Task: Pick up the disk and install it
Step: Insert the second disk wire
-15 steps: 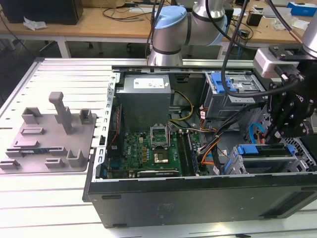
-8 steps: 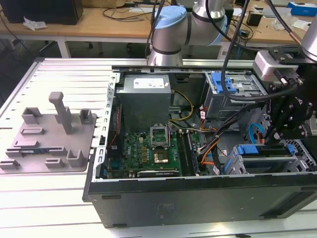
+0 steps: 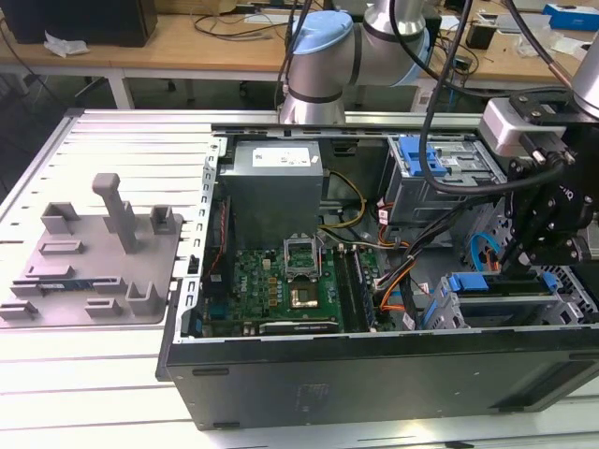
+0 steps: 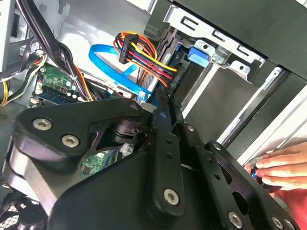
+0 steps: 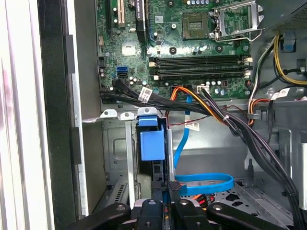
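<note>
Disk (image 3: 496, 283), blue-framed, sits in the grey drive cage (image 3: 449, 313) at the computer case's (image 3: 374, 374) corner, on the exterior view's right. Gripper (image 3: 517, 265) directly above it, fingers (image 5: 160, 211) nearly closed together; grip on the disk cannot be confirmed. Case lies open on a slatted metal counter (image 3: 103, 140). A hand (image 4: 283, 167) rests at the case edge, partly cut off.

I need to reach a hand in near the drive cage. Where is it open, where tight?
Open: the ribbed table around the grey fixture plate. Tight: the cage corner, where the gripper, blue cable and a person's hand crowd.
</note>
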